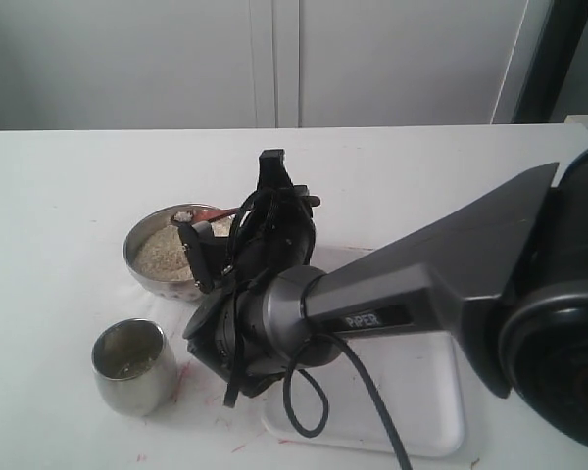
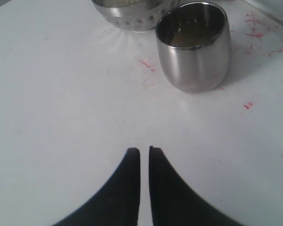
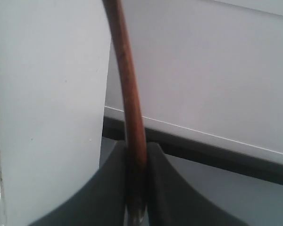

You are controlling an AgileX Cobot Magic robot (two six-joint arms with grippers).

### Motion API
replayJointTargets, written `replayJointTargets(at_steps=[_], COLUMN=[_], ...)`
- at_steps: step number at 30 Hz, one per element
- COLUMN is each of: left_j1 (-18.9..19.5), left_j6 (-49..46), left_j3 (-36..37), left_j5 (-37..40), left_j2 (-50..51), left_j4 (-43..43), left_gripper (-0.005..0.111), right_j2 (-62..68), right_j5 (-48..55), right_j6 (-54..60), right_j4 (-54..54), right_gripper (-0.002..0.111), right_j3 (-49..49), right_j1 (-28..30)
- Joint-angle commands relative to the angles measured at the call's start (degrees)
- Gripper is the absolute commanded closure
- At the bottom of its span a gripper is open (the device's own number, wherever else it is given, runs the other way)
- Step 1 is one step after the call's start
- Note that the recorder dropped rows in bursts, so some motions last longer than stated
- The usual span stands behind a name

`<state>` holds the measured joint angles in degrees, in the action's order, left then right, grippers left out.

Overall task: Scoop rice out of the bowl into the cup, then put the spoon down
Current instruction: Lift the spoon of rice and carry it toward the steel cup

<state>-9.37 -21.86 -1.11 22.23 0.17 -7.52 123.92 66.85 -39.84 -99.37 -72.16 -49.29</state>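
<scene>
Between the right fingers (image 3: 111, 188), clamped tight on it, runs the slim handle of the spoon (image 3: 129, 94), with most of its length sticking out beyond the tips. From where I stand that looks like the weak point: a thin stick held at one spot could swivel once the scoop is loaded and tip its grains out early. Its scoop end shows at the far side of the bowl (image 1: 155, 282), over the rice (image 1: 162, 253), though the wrist hides whether it is dug in or just above. Out from there, the cup (image 1: 129, 367) stands near the bowl on the desk (image 1: 59, 196). Its mouth is narrow, so a slightly off pour would scatter rice on the bare top between them, and its rounded body could topple at a nudge from spoon or wrist. The left fingers (image 2: 127, 188) rest nearly touching, holding nothing, facing the cup from a little way off and not steadying it. A white tray (image 1: 421, 392) lies under the right arm.
</scene>
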Motion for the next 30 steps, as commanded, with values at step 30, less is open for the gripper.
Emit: replayJointTargets(at_steps=[30], left_j1=[-0.3], left_j6=[0.0], left_j3=[0.4], left_j5=[1.4], left_j2=[-0.2], left_j4=[-0.5], left_gripper=[0.092], right_j2=[-9.1], right_j5=[3.1], right_j6=[-12.8], right_j4=[-0.6], right_gripper=[0.108], right_j3=[13.7], right_j1=[-9.0])
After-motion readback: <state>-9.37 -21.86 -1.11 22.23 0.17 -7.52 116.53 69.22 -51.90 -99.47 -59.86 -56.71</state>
